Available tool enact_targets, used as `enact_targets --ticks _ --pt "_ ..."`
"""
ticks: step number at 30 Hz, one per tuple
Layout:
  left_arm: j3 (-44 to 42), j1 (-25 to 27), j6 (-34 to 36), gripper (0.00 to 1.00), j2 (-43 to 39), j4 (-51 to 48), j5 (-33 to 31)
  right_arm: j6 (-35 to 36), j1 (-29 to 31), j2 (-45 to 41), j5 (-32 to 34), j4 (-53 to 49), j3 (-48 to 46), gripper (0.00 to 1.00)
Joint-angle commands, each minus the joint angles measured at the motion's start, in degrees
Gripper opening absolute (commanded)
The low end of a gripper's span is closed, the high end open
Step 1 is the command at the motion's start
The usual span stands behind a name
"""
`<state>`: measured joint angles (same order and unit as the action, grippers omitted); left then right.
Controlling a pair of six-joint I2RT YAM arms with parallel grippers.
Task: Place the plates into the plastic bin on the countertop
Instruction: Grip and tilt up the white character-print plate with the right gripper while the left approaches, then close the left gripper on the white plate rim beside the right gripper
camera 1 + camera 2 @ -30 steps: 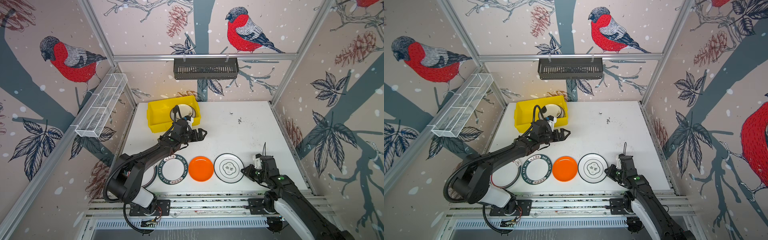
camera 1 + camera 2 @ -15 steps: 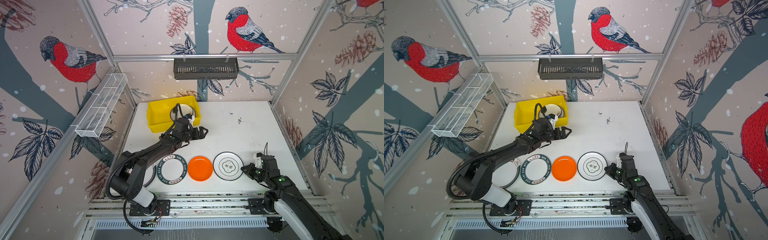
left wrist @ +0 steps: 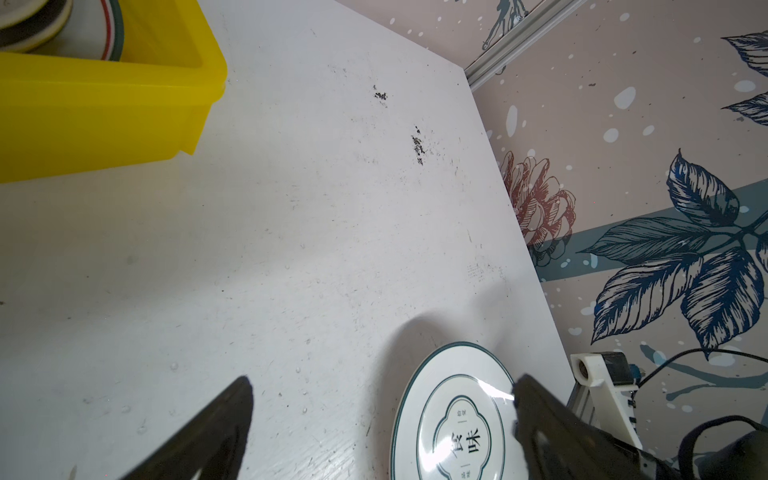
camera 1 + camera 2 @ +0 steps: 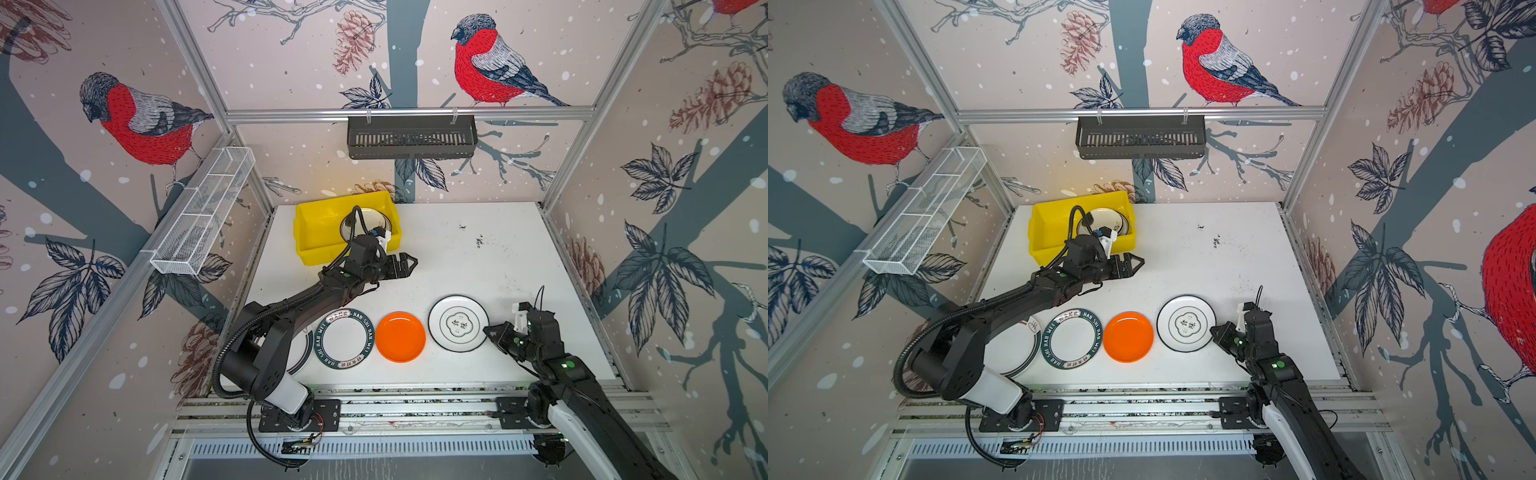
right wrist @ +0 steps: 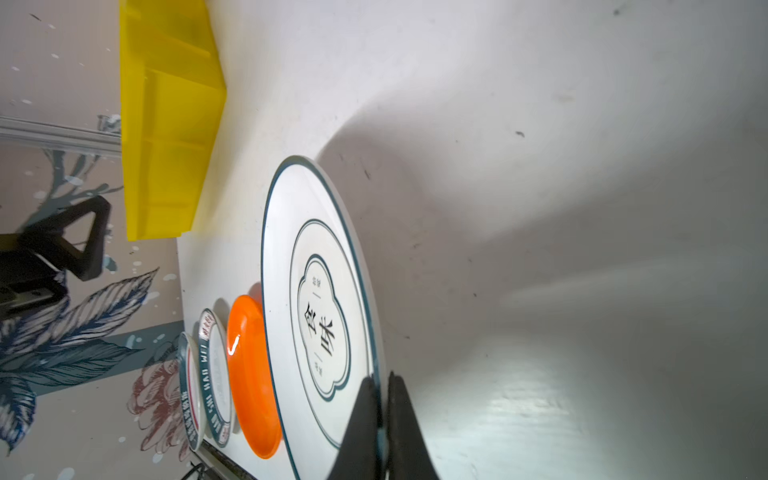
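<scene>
Three plates (image 4: 400,336) sat on the countertop (image 4: 498,257), at least one in the plastic bin (image 4: 309,253); the right gripper (image 5: 380,386) pinched the white plate (image 4: 458,323) by its rim, the left gripper (image 4: 410,263) hung spread, empty

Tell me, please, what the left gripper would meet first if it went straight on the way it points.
Nothing close: the open left gripper points across bare countertop toward the right wall; the way looks free, though its tilt is unclear.
</scene>
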<state>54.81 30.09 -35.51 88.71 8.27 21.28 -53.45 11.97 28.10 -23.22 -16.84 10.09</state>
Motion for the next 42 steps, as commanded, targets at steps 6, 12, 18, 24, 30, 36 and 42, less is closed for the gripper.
enact_targets --ticks 6,12,18,24,30,36,42 --pt "-0.9 0.0 -0.5 0.95 -1.7 1.8 1.3 -8.8 -0.8 -1.3 -1.3 12.7 0.8 0.01" --pt "-6.0 0.1 -6.4 0.9 -4.3 10.9 2.6 -11.6 -0.9 1.1 -0.4 19.2 4.2 0.01" --pt "-10.0 0.2 -14.0 0.79 -2.9 22.8 5.5 -12.9 -0.8 4.5 0.5 24.1 7.1 0.01" --pt "-9.7 1.8 -20.5 0.75 1.7 34.1 8.5 -11.8 -0.5 10.0 0.4 26.2 10.9 0.01" --pt "-6.0 3.5 -22.8 0.74 5.6 38.6 10.4 -8.4 0.6 15.6 -0.1 24.1 15.1 0.01" --pt "-5.9 3.7 -27.5 0.71 7.8 45.5 12.0 -7.9 1.5 17.1 -0.1 25.4 16.3 0.01" --pt "-7.0 3.8 -29.2 0.7 8.2 48.5 10.9 -7.7 1.4 16.0 0.4 26.2 16.5 0.01"
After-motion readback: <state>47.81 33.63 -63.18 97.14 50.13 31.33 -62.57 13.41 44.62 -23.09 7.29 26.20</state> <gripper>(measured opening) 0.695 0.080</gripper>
